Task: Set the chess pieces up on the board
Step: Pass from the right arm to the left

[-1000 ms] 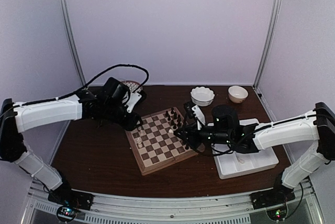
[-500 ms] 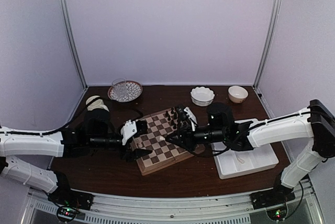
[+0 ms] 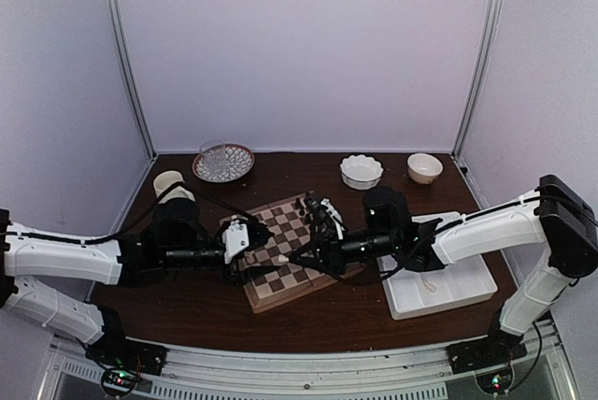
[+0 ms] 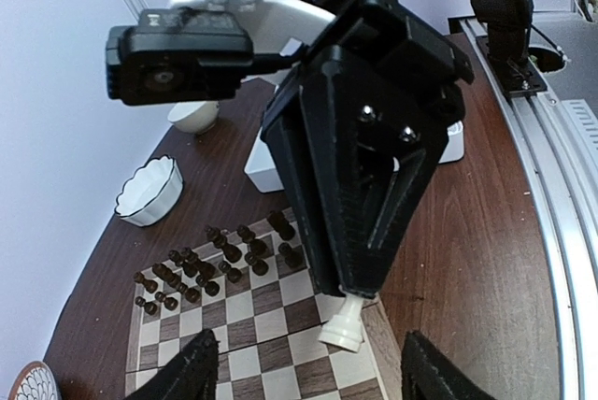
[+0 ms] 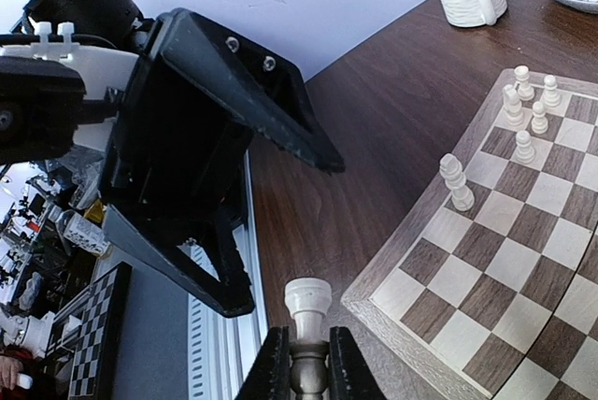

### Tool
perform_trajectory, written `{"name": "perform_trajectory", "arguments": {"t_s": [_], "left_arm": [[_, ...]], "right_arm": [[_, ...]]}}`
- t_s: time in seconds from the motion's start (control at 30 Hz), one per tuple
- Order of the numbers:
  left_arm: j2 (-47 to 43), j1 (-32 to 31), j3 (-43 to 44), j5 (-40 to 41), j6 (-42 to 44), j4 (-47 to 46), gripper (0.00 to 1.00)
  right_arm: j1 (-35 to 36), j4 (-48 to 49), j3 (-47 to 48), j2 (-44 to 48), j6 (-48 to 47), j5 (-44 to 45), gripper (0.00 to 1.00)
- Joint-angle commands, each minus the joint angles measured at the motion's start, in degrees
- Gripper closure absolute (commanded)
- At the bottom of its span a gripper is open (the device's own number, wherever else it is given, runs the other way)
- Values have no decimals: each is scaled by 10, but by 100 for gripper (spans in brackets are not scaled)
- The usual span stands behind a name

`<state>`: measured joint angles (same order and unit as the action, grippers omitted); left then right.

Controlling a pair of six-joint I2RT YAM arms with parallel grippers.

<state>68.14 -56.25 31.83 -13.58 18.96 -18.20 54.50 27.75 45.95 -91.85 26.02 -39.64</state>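
**Cream piece carried at the board's near edge; probable hand-off, right arm to left.**

Right end effector [image 5: 311,363] pinched narrow on the stem of one cream chess piece [image 5: 306,299], one end poking past the fingertips. It hangs by the rim of the board [image 5: 505,260], off the surface as far as I can tell. Left end effector [image 4: 316,377] faces it nose to nose, jaws spread wide and holding nothing. A few cream pieces [image 5: 523,110] already stand on squares at the left side, and dark pieces [image 4: 215,260] are ranked at the right. Judgement: mid-transfer or just before placing. The next move calls for fine alignment. Either the left jaws close on the exposed end before the right lets go, or the right lowers the piece upright onto a free square.
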Motion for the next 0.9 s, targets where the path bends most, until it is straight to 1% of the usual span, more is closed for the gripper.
{"name": "perform_trajectory", "arguments": {"t_s": [0.0, 0.13, 0.33, 0.5, 0.57, 0.67, 0.87], "left_arm": [[14, -9, 8, -11, 29, -21, 34], [23, -15, 16, -22, 39, -10, 38], [32, -21, 30, -24, 51, 16, 50], [31, -27, 32, -25, 58, 18, 54], [31, -29, 34, -25, 61, 24, 59], [29, -30, 38, -23, 61, 33, 69], [26, -30, 41, -20, 54, 36, 78]], "right_arm": [[1, 38, 16, -1, 13, -32, 100], [3, 46, 14, 1, 16, -38, 100], [4, 49, 16, -2, 18, -42, 100], [6, 51, 18, -7, 20, -45, 100], [6, 52, 19, -10, 20, -46, 100], [6, 57, 19, -14, 24, -48, 100], [6, 53, 20, -14, 23, -44, 98]]}}
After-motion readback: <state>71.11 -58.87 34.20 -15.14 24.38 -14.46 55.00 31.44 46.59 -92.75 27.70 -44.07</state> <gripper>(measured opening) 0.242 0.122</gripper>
